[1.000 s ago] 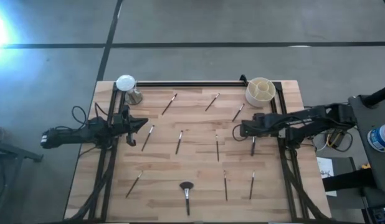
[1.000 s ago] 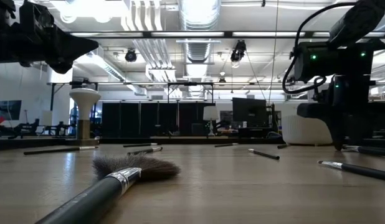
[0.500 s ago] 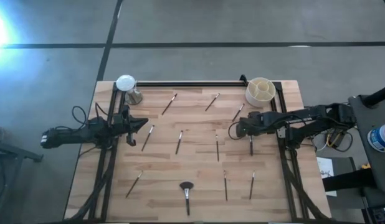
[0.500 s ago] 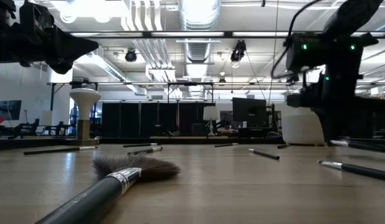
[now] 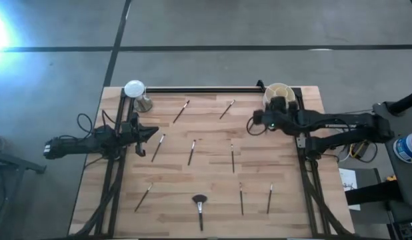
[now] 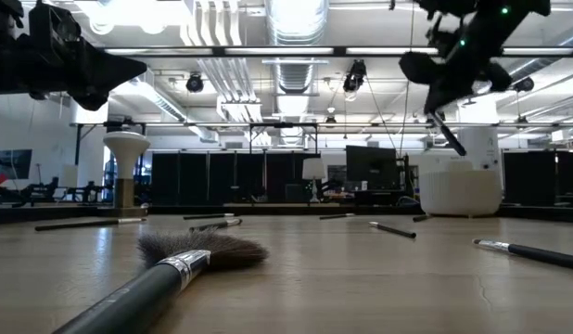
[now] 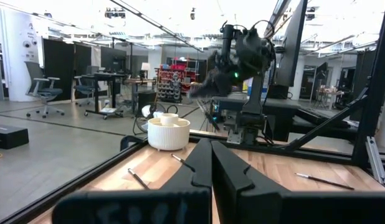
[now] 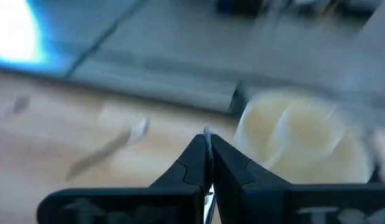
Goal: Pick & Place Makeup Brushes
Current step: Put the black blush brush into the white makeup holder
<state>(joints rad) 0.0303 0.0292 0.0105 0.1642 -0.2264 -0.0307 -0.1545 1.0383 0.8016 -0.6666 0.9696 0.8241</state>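
Several thin dark makeup brushes lie flat on the wooden table (image 5: 213, 180), among them one (image 5: 191, 152) near the middle and a fluffy-headed one (image 5: 199, 208) (image 6: 189, 258) by the near edge. A cream divided cup (image 5: 279, 95) (image 6: 458, 190) stands at the far right. Just in front of the cup, high above the table, my right gripper (image 5: 267, 115) (image 6: 435, 107) is shut on one brush (image 6: 451, 137). Over the table's left side my left gripper (image 5: 153, 131) (image 7: 211, 149) hovers shut and holds nothing. My right gripper pinches the thin brush between its two fingers; a short silvery bit (image 8: 207, 133) sticks out past the fingertips. The fingers are tilted. The dark shaft (image 6: 451, 137) slants down below them, lifted well clear of the table.
A round white stand (image 5: 135, 90) (image 6: 126, 148) sits at the far left corner. A black rail (image 5: 199, 89) runs along the far edge, and dark frame bars run down both sides of the table. Two brushes (image 5: 241, 199) (image 5: 270, 198) lie near the right front.
My right gripper has shut on a brush lying at the table's right side, then risen and swung toward the far edge, to the cup, tipping as it went. That brush has left the table and now hangs from the fingers.
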